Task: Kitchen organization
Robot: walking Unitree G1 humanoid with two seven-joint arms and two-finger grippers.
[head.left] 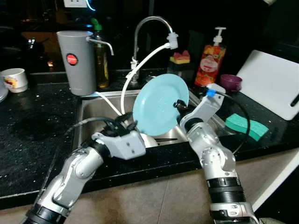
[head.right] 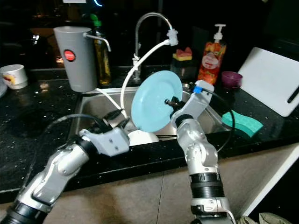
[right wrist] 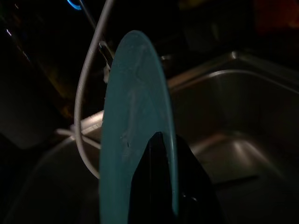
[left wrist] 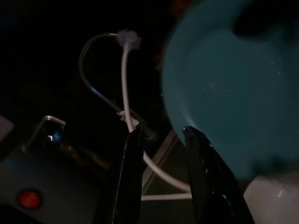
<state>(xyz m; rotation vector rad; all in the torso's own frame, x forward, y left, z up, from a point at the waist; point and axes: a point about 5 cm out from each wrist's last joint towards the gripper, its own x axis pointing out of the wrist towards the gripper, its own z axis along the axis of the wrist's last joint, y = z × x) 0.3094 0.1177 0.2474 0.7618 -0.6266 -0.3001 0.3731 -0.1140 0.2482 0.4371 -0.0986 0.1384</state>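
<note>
Over the sink (head.left: 88, 109), our right claw (head.left: 179, 105) pinches the plate's (head.left: 159, 105) right rim, holding it nearly upright. Our left claw (left wrist: 161, 154), fingers spread, waits near its lower-left edge, seemingly untouching. Next we must lower the plate into the sink, gently.

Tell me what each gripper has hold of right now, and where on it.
The right gripper holds the teal plate by its rim, pinched at the right edge, plate tilted up over the sink. The left gripper is open and holds nothing, close beside the plate.
</note>
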